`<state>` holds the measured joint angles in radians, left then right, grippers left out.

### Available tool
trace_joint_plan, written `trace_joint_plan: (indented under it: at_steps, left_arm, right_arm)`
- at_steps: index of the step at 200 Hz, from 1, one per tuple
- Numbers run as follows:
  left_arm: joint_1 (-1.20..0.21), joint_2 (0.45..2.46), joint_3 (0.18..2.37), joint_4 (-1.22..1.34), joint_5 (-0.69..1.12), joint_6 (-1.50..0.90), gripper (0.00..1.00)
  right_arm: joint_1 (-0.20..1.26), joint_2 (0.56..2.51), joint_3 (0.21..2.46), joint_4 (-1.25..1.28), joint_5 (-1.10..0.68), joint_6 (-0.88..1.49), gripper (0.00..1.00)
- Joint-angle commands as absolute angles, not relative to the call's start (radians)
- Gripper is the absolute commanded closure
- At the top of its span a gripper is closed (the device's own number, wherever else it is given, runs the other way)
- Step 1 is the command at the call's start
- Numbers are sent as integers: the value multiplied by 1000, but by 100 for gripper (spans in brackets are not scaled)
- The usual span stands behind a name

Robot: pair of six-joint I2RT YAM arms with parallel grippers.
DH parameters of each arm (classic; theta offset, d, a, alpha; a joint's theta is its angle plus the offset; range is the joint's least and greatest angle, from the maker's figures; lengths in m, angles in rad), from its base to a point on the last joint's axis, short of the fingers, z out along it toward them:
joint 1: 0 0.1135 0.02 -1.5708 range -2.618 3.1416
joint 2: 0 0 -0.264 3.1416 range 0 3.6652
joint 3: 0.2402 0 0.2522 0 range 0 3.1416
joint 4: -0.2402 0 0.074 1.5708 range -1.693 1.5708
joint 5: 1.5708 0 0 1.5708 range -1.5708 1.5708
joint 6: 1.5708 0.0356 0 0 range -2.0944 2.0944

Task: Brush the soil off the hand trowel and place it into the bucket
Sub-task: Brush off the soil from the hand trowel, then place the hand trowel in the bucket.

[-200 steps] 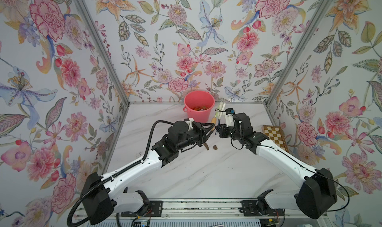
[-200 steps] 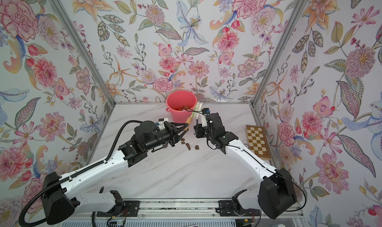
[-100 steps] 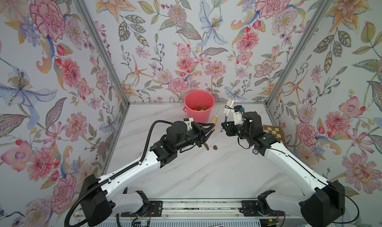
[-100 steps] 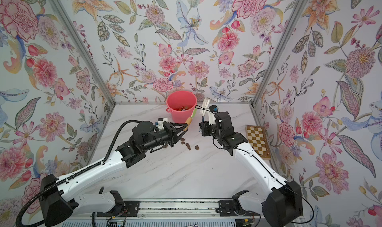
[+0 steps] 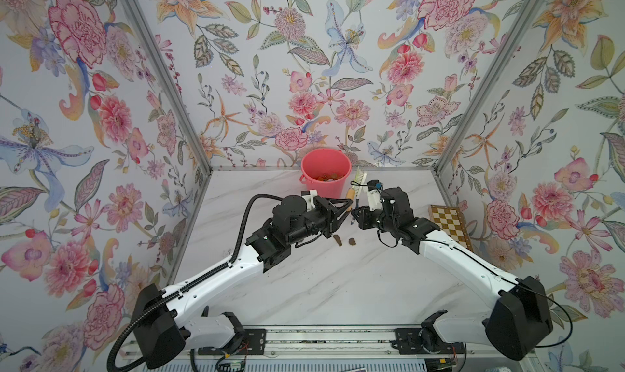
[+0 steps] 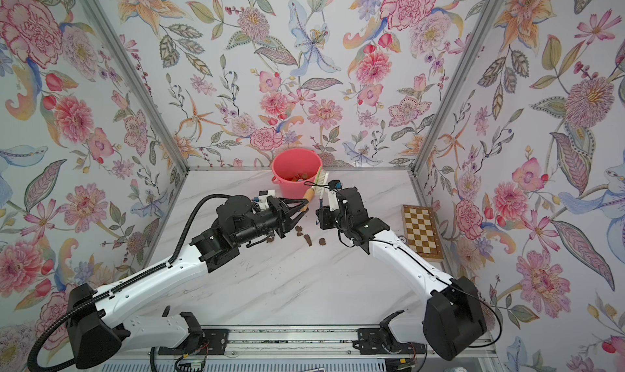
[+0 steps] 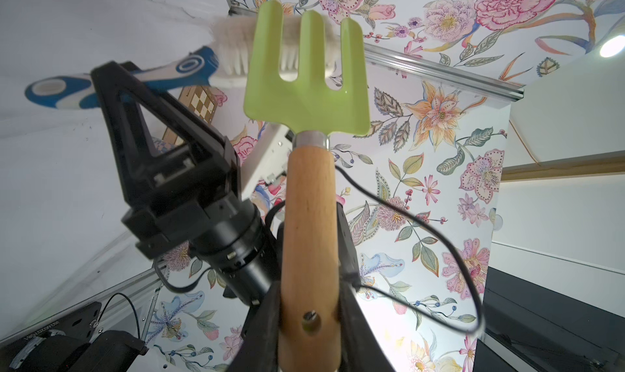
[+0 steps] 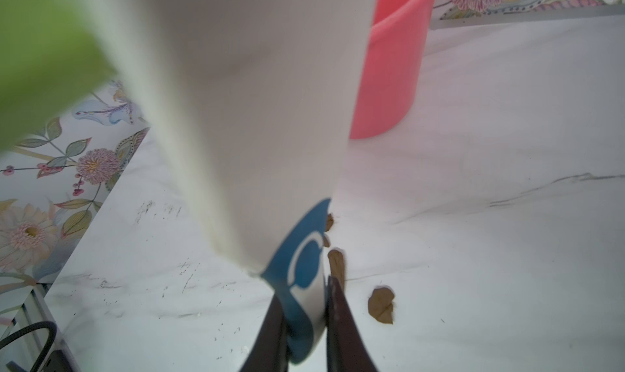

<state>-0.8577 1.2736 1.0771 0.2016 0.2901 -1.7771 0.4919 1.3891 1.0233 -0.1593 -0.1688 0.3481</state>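
Left gripper [image 7: 311, 302]: fingers clamped on the lower end of the wooden handle of the hand trowel [image 7: 306, 92]. The head is light green with three prongs, and no lumps show on the face seen from the left wrist.

Right gripper [image 8: 302, 296]: fingers clamped on the blue-and-white handle of the brush [image 7: 280, 48]. The white bristles lie across the prongs from behind; I cannot tell whether they touch.

In both top views the two tools meet in the air near the middle of the desk's [image 5: 321, 285] rear edge, just beside the bucket [image 5: 319, 191] on its right-arm side. The bucket stands upright against the rear edge, with brownish bits inside.

Soil [image 6: 308, 239]: several brown lumps on the desk between the two grippers, with dark crumbs scattered toward the front edge.

Chessboard [image 5: 448, 226]: flat at the right edge.
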Motion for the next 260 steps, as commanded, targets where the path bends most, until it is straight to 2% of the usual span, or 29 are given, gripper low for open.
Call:
trace_joint_plan:
  at_steps: [1, 46, 77, 117, 162, 192, 260]
  left_arm:
    - [-870, 1271, 1111, 224, 330, -1755, 100]
    - [-837, 1216, 1089, 79, 282, -1717, 100]
    - [-777, 1224, 1158, -78, 291, -1591, 100]
    - [-702, 1294, 1254, -175, 267, -1436, 100]
    - [-570, 1445, 1435, -295, 290, -1302, 100]
    - [-498, 1617, 1586, -340, 355, -1251, 100]
    - [-428, 1905, 1781, -364, 433, -1235, 100]
  right_arm:
    - [426, 1458, 1089, -113, -199, 330, 98]
    - [305, 1424, 1172, -164, -302, 431, 98]
    - [293, 1374, 1243, -286, -310, 448, 97]
    - [292, 1288, 1213, -375, -323, 439, 98]
    - [288, 1177, 1153, -458, -290, 425, 97]
    - [288, 1104, 1108, -485, -239, 431, 97]
    - [284, 1043, 1054, -520, -171, 420, 97]
